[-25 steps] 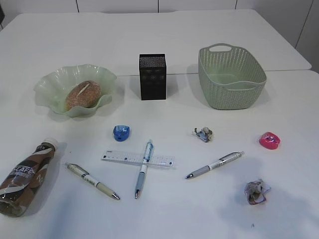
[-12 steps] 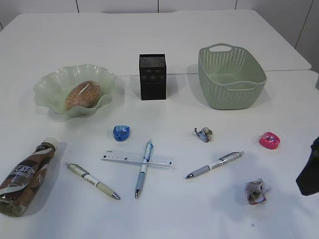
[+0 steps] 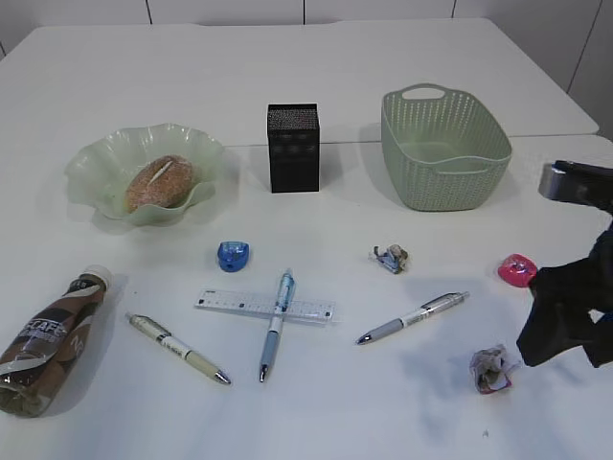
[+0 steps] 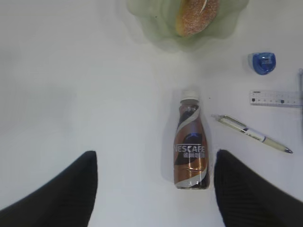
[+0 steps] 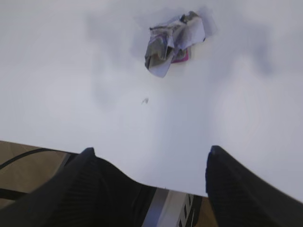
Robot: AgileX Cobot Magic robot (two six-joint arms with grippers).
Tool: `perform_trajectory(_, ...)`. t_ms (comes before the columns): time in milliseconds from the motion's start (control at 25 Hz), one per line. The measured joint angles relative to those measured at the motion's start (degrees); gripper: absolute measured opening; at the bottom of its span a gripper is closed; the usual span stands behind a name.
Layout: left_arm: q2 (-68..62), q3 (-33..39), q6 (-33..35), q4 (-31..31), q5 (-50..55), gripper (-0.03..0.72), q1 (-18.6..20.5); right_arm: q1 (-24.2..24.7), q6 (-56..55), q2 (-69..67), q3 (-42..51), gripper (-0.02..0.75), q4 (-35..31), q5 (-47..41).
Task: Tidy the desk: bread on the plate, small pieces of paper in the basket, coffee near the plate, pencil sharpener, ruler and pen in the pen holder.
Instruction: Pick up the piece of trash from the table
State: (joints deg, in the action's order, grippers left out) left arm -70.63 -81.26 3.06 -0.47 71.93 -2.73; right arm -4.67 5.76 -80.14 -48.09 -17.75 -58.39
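Lying on its side on the counter (image 3: 383, 402), the Nescafé coffee bottle (image 4: 191, 141) sits between my left jaws, which stand wide and empty well above it. Its cap points toward the green wavy plate (image 3: 96, 172), which holds the bread (image 3: 159, 181). Just right of the bottle lies a cream pen (image 3: 177, 348), and beyond that the clear ruler (image 3: 239, 306) with a blue pen (image 3: 275, 325) lying across it. A blue pencil sharpener (image 3: 234, 255) rests behind the ruler, apart from it.

My right jaws are wide too and grip nothing; they hover over the counter's near right edge, with a crumpled paper ball (image 5: 171, 42) lying ahead of them on the surface. In the exterior view my right arm (image 3: 565, 316) shows dark at the right border, just beside that paper ball. A pink pencil sharpener (image 3: 517, 269) lies behind it, a grey pen (image 3: 412, 317) to its left, and a smaller paper scrap (image 3: 391, 258) nearer the middle.

At the back, the black pen holder (image 3: 293, 148) stands upright between the plate and the green woven basket (image 3: 421, 182).
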Motion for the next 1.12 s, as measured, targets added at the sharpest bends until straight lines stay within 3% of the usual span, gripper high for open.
perform_trajectory(480,0.0,0.03,0.0,-2.13,0.0,0.538,0.0,0.0,9.17,-5.31,-1.29,0.554,-1.52,8.09)
perform_trajectory(1120,0.0,0.03,-0.1,-2.25,0.0,0.538,0.0,-0.57,20.06,-14.95,-5.32,0.554,1.85,10.07)
